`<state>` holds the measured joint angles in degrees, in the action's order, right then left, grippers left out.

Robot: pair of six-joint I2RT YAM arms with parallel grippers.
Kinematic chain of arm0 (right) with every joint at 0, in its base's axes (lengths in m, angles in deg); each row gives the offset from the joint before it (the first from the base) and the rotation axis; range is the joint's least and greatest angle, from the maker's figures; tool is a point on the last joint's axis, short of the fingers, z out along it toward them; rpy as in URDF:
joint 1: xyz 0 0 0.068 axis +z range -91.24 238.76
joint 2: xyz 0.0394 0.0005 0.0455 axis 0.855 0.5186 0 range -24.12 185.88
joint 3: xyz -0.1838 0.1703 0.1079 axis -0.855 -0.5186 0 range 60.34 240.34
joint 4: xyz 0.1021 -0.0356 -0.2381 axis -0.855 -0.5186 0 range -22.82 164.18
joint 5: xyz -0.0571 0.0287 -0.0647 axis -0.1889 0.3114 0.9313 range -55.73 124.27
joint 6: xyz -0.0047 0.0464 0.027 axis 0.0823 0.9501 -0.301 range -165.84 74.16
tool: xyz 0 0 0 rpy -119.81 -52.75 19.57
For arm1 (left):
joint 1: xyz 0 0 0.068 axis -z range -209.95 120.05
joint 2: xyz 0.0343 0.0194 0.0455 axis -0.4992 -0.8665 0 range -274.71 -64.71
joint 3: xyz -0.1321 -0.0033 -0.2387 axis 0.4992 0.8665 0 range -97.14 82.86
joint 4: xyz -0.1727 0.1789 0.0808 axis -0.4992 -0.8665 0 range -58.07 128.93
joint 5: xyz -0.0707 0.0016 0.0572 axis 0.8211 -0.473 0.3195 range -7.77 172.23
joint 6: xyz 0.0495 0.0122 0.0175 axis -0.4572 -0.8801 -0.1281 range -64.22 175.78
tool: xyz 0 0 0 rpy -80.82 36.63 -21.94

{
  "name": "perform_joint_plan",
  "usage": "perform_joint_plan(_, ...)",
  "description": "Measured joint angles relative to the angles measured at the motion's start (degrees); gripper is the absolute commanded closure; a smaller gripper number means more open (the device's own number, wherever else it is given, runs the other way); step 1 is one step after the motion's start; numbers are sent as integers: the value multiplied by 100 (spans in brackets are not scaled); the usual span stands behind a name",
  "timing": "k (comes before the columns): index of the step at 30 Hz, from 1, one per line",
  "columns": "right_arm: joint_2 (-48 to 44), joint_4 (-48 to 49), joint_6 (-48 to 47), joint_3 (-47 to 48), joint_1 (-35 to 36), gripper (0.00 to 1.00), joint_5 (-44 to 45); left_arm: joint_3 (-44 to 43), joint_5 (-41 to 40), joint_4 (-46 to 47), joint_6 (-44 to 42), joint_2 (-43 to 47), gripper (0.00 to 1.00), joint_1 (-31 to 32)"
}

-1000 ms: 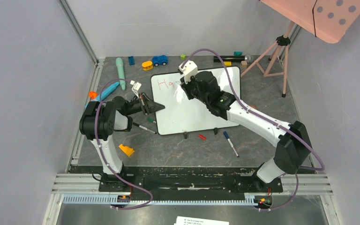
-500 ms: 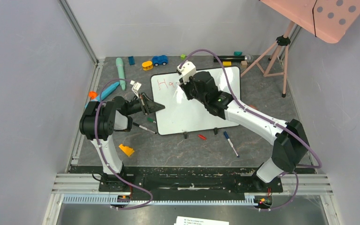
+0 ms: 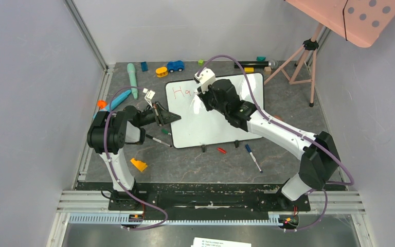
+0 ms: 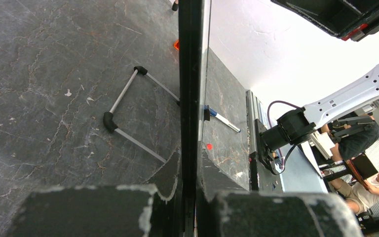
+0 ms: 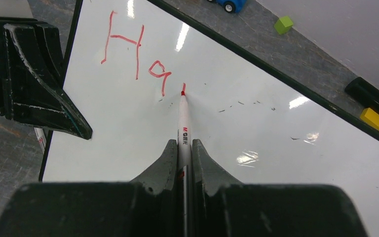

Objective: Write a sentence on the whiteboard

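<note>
The whiteboard (image 3: 211, 126) stands on the dark table, leaning back on its stand. My left gripper (image 3: 171, 117) is shut on the board's left rim (image 4: 190, 74), which runs edge-on between its fingers (image 4: 190, 158). My right gripper (image 5: 183, 144) is shut on a white red-tipped marker (image 5: 183, 116). The marker's tip touches the board (image 5: 256, 128) just right of the red letters "Ha" (image 5: 133, 54), where a short new stroke starts. The sentence (image 3: 181, 92) shows only as those letters near the board's top left corner.
A black marker (image 3: 158, 140) lies left of the board. A red cap (image 3: 221, 150) and a blue-capped marker (image 3: 253, 157) lie in front of it. Toys, among them a blue car (image 3: 175, 66), line the back. A pink tripod (image 3: 298, 62) stands at the back right.
My right gripper has shifted slightly down with the marker, just right of the "a". The left arm and the board have not moved.
</note>
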<state>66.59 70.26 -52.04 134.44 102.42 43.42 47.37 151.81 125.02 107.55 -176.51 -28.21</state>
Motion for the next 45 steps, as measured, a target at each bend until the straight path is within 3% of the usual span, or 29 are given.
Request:
perform_joint_plan(21, -271, -295, 63, -444, 7, 100, -352, 0, 0, 0, 0, 0, 98, 0)
perform_joint_plan(45, 13, -525, -7, 356, -2, 100, -166, 0, 4, 9, -2, 0, 98, 0)
